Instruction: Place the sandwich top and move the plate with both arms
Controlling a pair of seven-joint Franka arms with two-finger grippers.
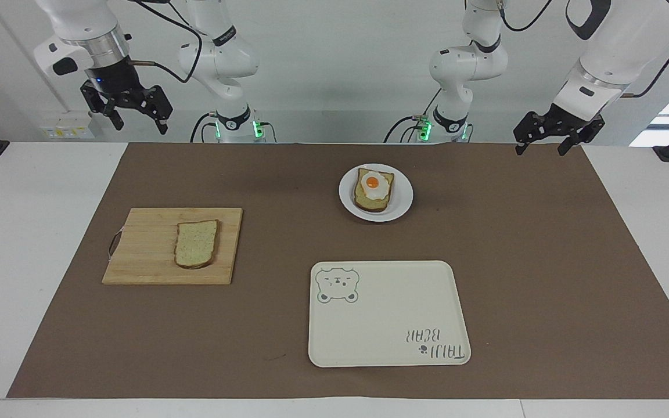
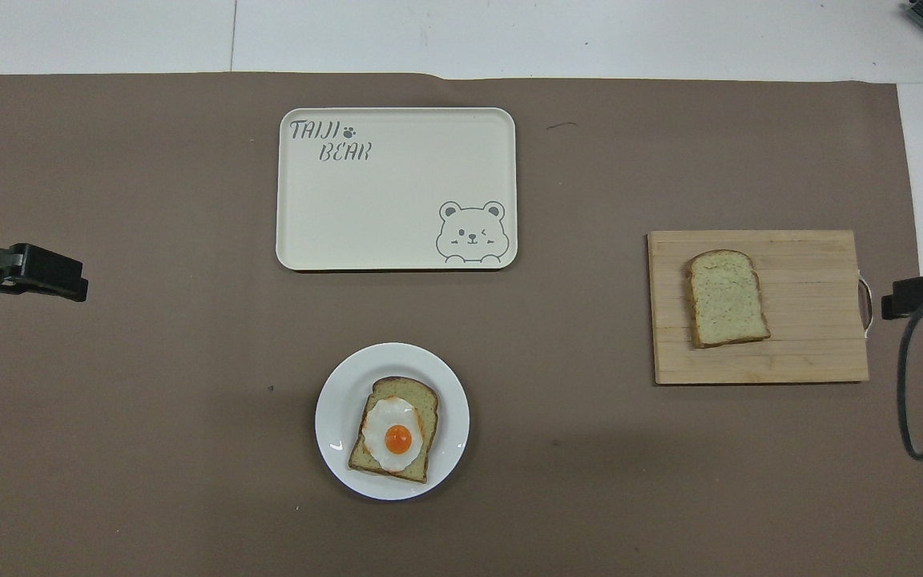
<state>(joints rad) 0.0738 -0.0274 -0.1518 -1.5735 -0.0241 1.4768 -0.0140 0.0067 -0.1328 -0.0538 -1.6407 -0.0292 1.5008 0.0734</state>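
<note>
The sandwich top, a plain tan slice with a brown crust, lies flat on a wooden cutting board toward the right arm's end of the table; it also shows in the overhead view. The white plate sits nearer to the robots, mid-table, and holds a bread slice topped with a fried egg. My right gripper hangs open and empty, high up near the mat's corner at its own end. My left gripper hangs open and empty over the mat's corner at the left arm's end.
A cream rectangular tray with a bear drawing lies farther from the robots than the plate. A brown mat covers most of the white table. The cutting board has a small handle on its outer edge.
</note>
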